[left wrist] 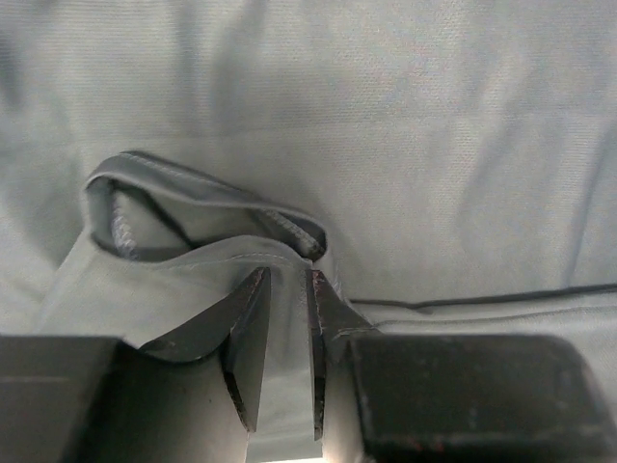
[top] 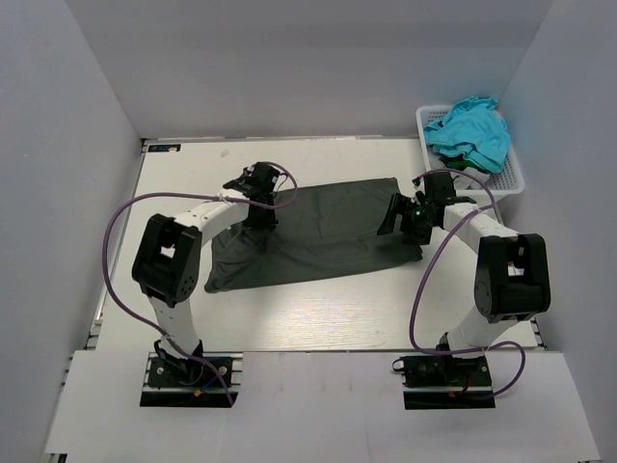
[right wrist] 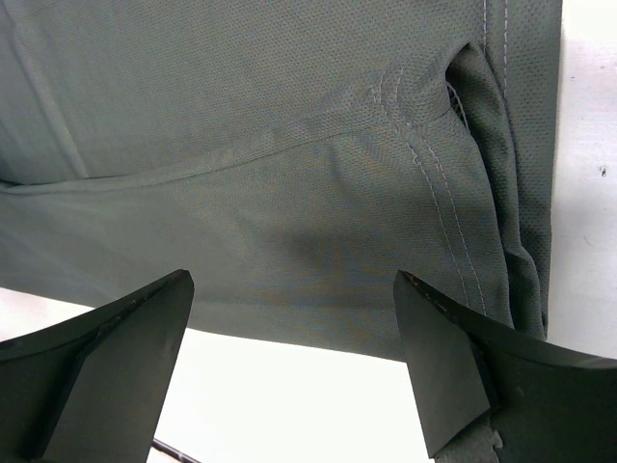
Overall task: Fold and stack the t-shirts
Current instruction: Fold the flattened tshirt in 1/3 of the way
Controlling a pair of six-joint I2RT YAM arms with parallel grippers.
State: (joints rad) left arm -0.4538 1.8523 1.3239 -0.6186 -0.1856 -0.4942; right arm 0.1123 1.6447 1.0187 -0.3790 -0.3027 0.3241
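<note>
The charcoal t-shirt (top: pixel 328 231) lies flat across the middle of the white table (top: pixel 318 313). The left gripper (left wrist: pixel 287 275) is closing on a raised fold at the shirt's left edge, jaws nearly together on the cloth. The right gripper (right wrist: pixel 291 289) hangs over the right edge, jaws wide apart. A turquoise t-shirt (top: pixel 470 130) sits in the white basket (top: pixel 513 181).

We look down on a pale cream table (top: pixel 318 313), boxed in by plain grey-white walls: back wall (top: pixel 308 58), left wall (top: pixel 58 193), right wall (top: pixel 578 164) — evenly lit, shadows soft.
</note>
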